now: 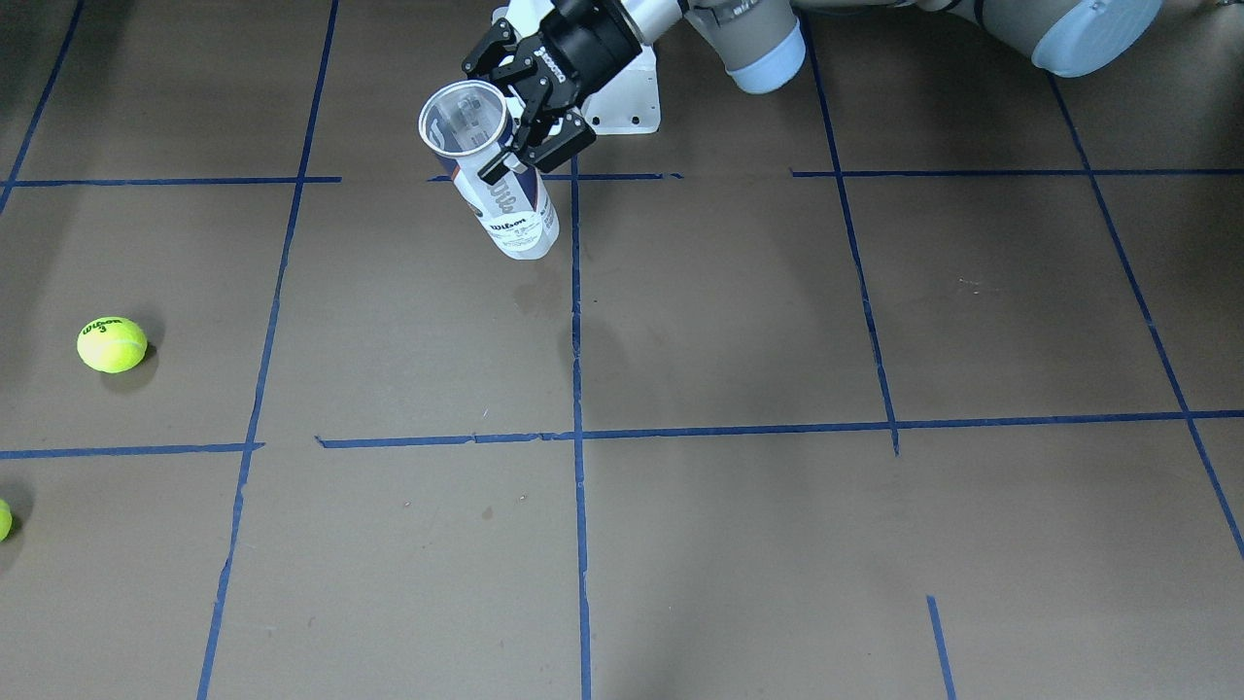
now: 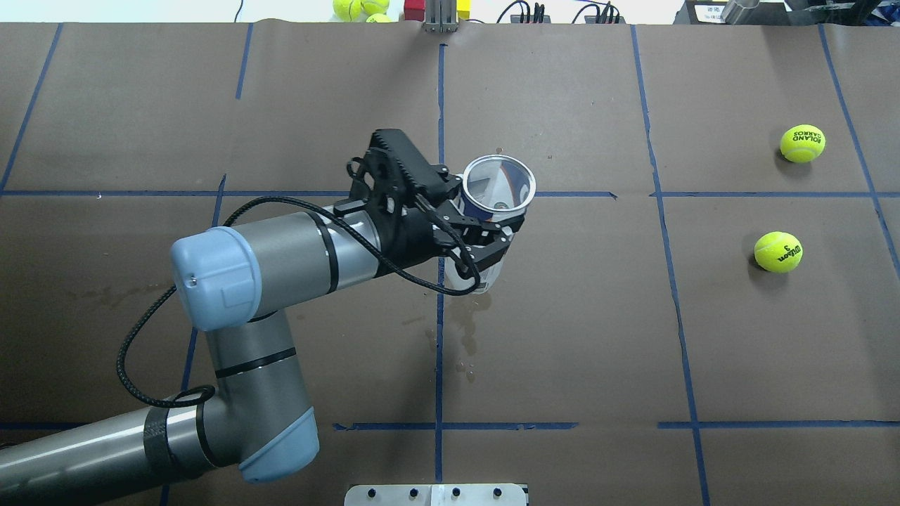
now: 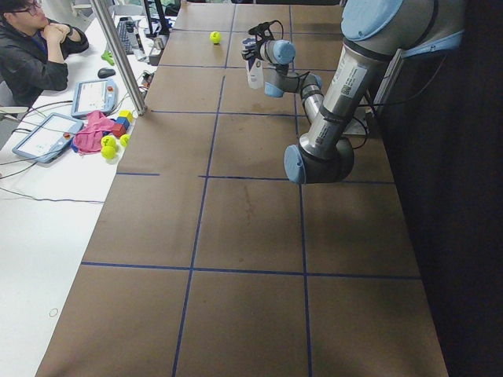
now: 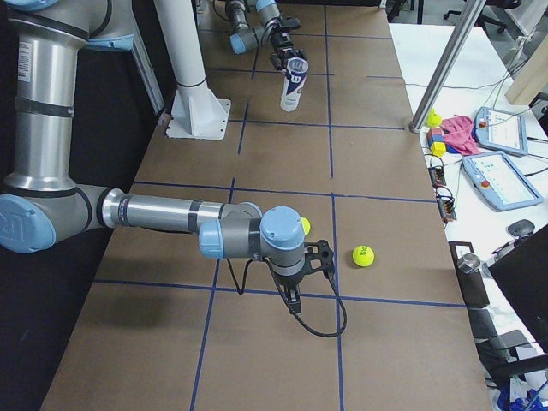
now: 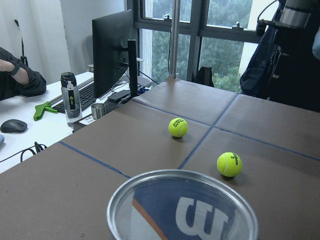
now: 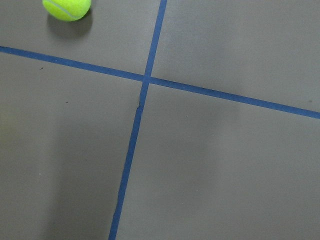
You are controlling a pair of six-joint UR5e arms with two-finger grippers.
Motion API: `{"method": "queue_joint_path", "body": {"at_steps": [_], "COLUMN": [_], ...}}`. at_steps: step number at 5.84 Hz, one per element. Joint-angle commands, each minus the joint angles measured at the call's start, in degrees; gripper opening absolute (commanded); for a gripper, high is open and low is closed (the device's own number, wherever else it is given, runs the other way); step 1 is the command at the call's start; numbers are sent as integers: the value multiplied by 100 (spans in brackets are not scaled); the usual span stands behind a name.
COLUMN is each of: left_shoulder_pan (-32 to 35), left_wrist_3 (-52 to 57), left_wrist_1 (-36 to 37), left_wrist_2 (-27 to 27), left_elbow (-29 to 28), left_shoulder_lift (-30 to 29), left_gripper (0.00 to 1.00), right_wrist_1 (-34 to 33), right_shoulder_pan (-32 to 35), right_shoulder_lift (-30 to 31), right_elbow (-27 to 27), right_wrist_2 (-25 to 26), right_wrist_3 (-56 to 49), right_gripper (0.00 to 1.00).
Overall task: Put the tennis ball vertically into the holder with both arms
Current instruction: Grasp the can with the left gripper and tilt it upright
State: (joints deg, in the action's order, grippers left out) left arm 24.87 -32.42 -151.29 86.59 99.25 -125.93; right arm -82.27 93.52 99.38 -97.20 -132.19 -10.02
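Note:
My left gripper [image 2: 485, 235] is shut on the holder [image 2: 498, 184], a clear tube with a white and navy "W" label, held near upright with its open end up by the table's centre line. The gripper [image 1: 530, 136] grips it just below the rim [image 1: 465, 117]. The rim fills the bottom of the left wrist view [image 5: 182, 205]. Two tennis balls [image 2: 778, 251] [image 2: 802, 143] lie on the table at the robot's right. My right gripper [image 4: 289, 291] hangs over the table close to them; it is open. One ball [image 6: 66, 7] shows in the right wrist view.
A white pedestal [image 4: 193, 86] stands at the robot's side of the table. A metal post [image 3: 118, 55], tablets, toy blocks and spare balls [image 3: 108, 145] sit on the white desk beyond the far edge. An operator [image 3: 31, 47] sits there.

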Motion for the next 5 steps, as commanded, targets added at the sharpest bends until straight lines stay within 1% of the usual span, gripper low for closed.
{"method": "queue_joint_path", "body": {"at_steps": [1,2,3,4,5], "left_shoulder_pan": [184,420,587,685,651], "left_wrist_3": [-450,-450,-406,108,139], "left_wrist_1": [-1488,-2962,-3002,-2985,-2985], "left_wrist_2": [-20,-2,24,172,208], "left_elbow": [-865,-1856,-1961,-2023,-2311], "left_shoulder_lift": [156,130,130,130,121], "left_gripper": [68,68,68,68,68], "right_wrist_1": [0,0,0,0,0], "right_shoulder_pan": [0,0,0,0,0], "right_shoulder_lift": [-24,-41,-50,-50,-50], "right_elbow": [0,0,0,0,0], "right_wrist_2": [9,9,0,0,0], "right_wrist_3": [0,0,0,0,0], "right_gripper": [100,100,100,100,100]}}
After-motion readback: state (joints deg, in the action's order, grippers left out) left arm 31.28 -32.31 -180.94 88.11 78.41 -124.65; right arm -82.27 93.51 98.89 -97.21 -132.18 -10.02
